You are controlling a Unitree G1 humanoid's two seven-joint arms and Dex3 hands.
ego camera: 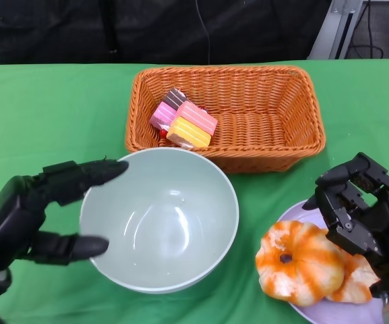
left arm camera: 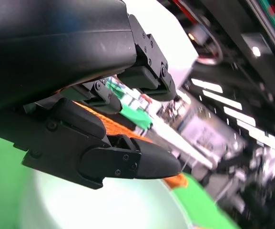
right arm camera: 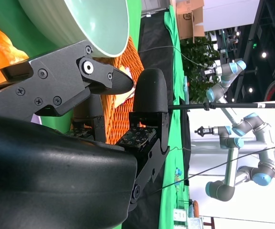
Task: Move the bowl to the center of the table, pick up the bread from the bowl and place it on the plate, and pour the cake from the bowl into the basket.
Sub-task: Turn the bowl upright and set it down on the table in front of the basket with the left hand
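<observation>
Left hand sits released, fingers spread beside your empty bowl. Right hand hangs shut, grasping nothing, over bread on the plate. Cake lies in the basket.

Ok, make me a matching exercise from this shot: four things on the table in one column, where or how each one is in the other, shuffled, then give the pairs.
Things:
1. bowl
2. cake
3. bread
4. left hand

Places or states:
A. lying on the plate, beside the right hand
B. fingers spread at the bowl's rim, holding nothing
C. empty, in front of the basket
D. inside the basket, in its left part

Pairs: 1-C, 2-D, 3-A, 4-B
</observation>
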